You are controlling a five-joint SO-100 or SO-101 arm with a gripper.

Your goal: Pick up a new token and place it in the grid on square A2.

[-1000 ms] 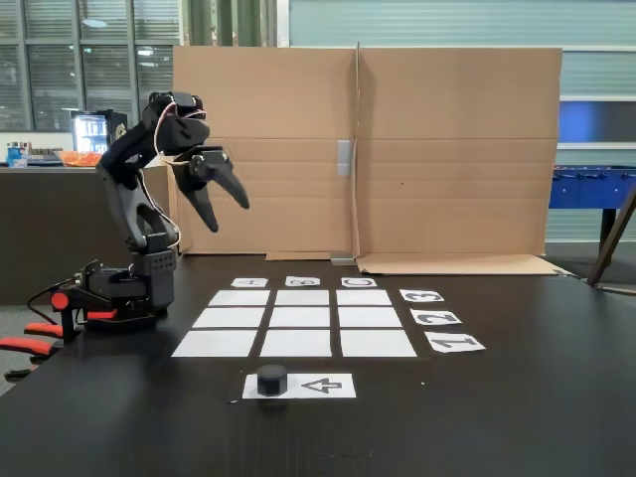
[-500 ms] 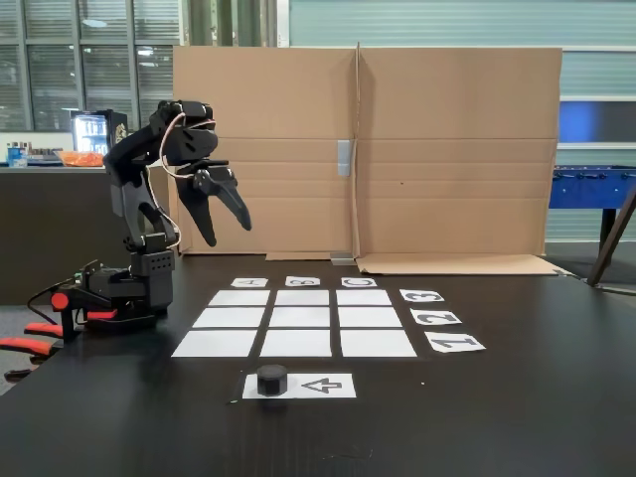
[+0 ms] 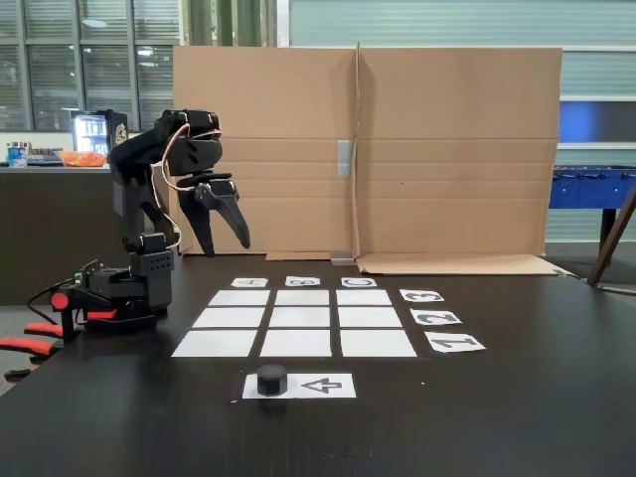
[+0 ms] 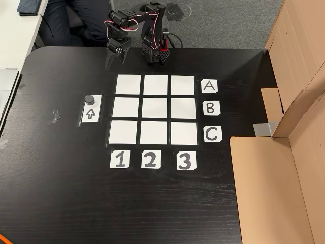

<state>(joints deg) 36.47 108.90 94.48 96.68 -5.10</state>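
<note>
Hanging in the air above the black table (image 3: 517, 397), the gripper (image 3: 227, 243) points its two dark fingers downward with a clear gap between them and nothing held. In the fixed view it sits up and to the left of the grid (image 3: 298, 323), in front of the cardboard wall (image 3: 447, 149), while the arm's base (image 3: 124, 293) stands on the table's left side. From the other view the gripper (image 4: 116, 62) hovers just off the top-left corner of the grid (image 4: 155, 109), close to the base (image 4: 155, 51).

And there's the token (image 3: 271, 379), a small black puck, sitting on the left end of the white arrow sheet (image 3: 323, 385) in the fixed view, nearer the camera than the grid. In the other view the token (image 4: 90, 98) rests at the top end of the arrow sheet (image 4: 91, 113), left of the grid and well apart from the gripper.

All nine white rectangles lie bare. Going by the labels A (image 4: 209, 86) and 2 (image 4: 149, 159) in the other view, square A2 (image 4: 155, 84) is the middle rectangle of the top row there. In the fixed view that is square A2 (image 3: 230, 318), the middle one of the left column.
</note>
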